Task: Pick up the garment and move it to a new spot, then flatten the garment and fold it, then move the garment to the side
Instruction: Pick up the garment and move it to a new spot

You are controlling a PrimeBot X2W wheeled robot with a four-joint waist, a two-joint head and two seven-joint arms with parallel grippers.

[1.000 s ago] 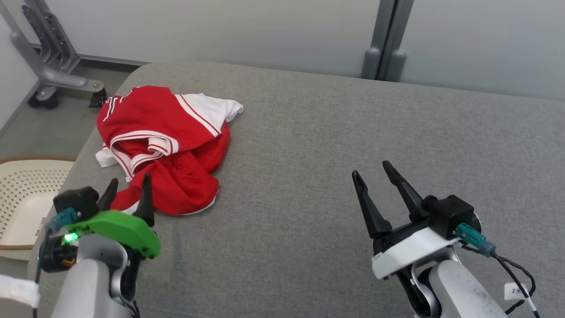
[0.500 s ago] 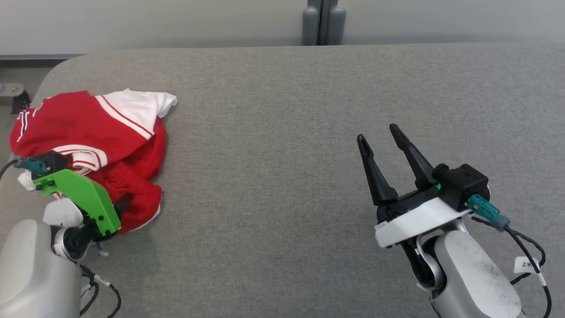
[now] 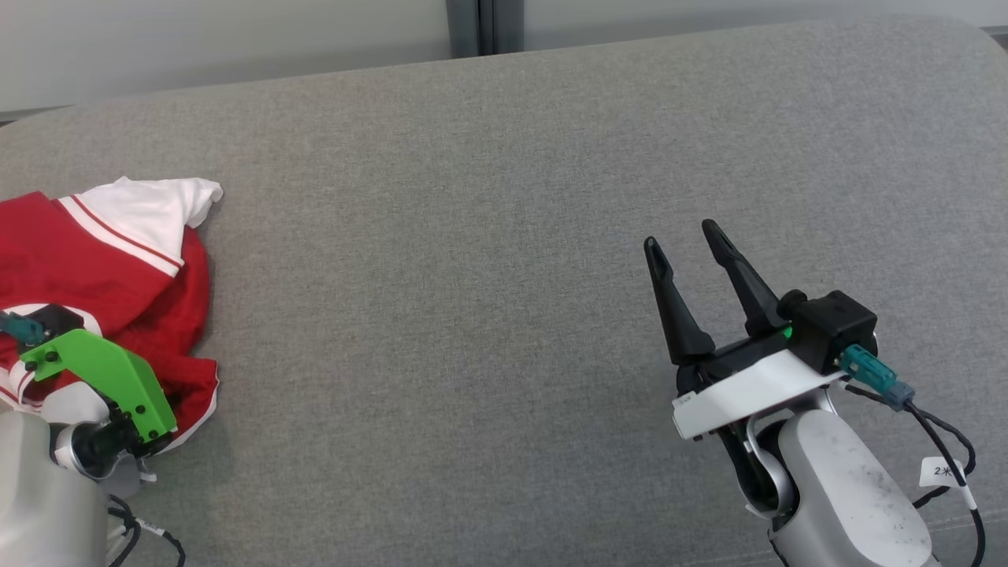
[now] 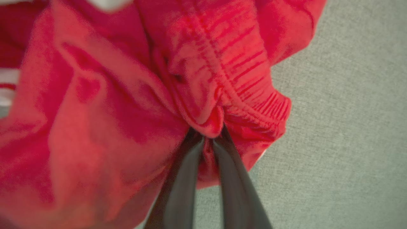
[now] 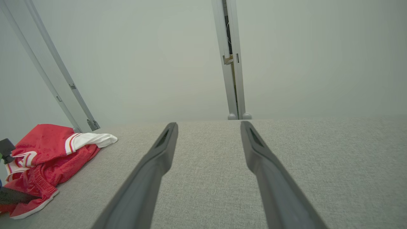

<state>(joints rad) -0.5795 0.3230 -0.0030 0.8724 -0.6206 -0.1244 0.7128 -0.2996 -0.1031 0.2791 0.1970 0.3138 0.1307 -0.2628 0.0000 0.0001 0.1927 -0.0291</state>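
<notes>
The light is bright, soft and even. On the grey surface (image 3: 472, 315) shadows are faint, with one slightly darker patch just right of the left arm (image 3: 39, 488). The head view is sharp. The left wrist view is soft: the garment (image 4: 95, 127), close to the lens, smears, and the left fingers (image 4: 181, 178) blur. The right fingers (image 5: 159, 159) blur near the lens. The far left post (image 5: 49, 70) leans with the wide lens, and both wrist views have a greenish cast.

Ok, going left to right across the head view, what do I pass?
red and white garment → bare grey table top → right gripper, fingers apart
</notes>
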